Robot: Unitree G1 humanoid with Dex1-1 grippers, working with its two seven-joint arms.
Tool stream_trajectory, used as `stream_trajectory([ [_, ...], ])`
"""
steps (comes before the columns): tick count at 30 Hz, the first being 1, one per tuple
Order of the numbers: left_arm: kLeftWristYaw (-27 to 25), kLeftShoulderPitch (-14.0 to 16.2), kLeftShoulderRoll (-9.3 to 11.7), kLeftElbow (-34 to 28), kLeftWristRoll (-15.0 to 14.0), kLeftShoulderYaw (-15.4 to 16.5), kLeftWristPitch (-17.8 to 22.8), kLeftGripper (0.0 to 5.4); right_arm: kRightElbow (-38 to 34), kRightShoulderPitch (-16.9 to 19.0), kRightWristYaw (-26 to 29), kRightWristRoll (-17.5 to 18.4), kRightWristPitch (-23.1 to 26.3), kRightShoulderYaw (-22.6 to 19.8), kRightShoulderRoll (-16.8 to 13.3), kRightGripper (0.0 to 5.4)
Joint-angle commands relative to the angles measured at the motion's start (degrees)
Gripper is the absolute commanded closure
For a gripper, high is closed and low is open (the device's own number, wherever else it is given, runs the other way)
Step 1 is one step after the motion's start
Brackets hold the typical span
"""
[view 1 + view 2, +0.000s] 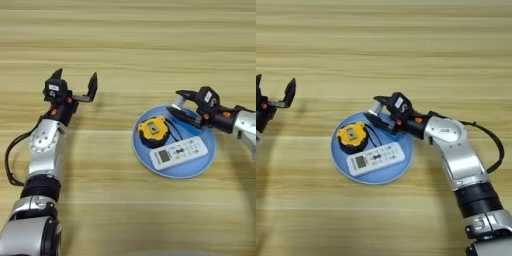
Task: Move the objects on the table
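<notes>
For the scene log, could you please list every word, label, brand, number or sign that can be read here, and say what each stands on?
No text can be read.
Remote: its screen and buttons are too blurred to read.
Tape measure: its dark centre disc shows no readable label.
Left gripper: a pale sticker on the wrist housing, too small to read.
Right gripper: a pale sticker on the housing, also unreadable.
Plate, table: no marks.

Your right gripper (376, 110) reaches in over the upper right rim of the round light-blue plate (342, 168), its jaws closed on a small silver-grey metal block (375, 107). On the plate lie a yellow-and-black tape measure (352, 135) and, just below it, a white remote control (376, 158). Your left gripper (275, 91) sits at the left edge over the bare wooden tabletop (406, 50), jaws spread apart.
</notes>
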Motion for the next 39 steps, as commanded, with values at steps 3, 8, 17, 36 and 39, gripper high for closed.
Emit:
stream_trajectory([
  [3, -0.1, -0.9, 0.3, 0.7, -0.2, 0.1, -0.3, 0.00, -0.6, 1.9, -0.5, 0.7, -0.8, -1.3, -0.7, 2.89],
  [8, -0.1, -1.0, 0.3, 0.8, -0.1, 0.1, -0.4, 0.00, 0.4, 3.0, -0.7, 0.4, -1.1, -1.3, -0.3, 2.89],
  [17, -0.1, -1.0, 0.3, 1.0, -0.1, 0.1, -0.5, 0.00, 3.4, 3.4, -1.1, -0.5, -2.2, -0.4, 0.1, 2.89],
  [36, -0.1, -1.3, 0.6, 1.2, -0.1, 0.2, -0.5, 0.00, 7.2, 3.1, -1.1, -0.8, -4.3, 0.4, 0.4, 2.89],
  [39, -0.1, -1.5, 0.6, 1.3, -0.1, 0.3, -0.5, 0.00, 6.9, 3.1, -0.8, -0.6, -4.5, 0.4, 0.3, 2.89],
])
